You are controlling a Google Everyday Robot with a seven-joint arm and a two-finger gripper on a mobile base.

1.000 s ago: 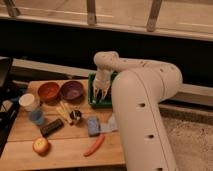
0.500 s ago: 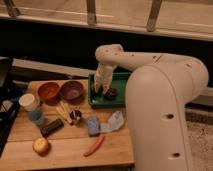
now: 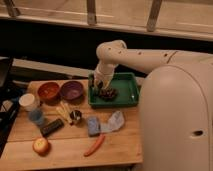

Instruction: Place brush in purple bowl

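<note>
Green tray (image 3: 128, 90), apple (image 3: 40, 145), carrot (image 3: 94, 145)

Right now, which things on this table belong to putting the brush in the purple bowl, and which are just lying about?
Job: brush, purple bowl, gripper over the green tray's left end.
Lying about: orange-red bowl, dark clump, apple, blue sponge, white cup.

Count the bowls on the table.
2. The orange-red bowl sits at the back left; the purple bowl is just right of it, beside the green tray. The gripper hangs over the tray's left edge; the arm may hide more.
</note>
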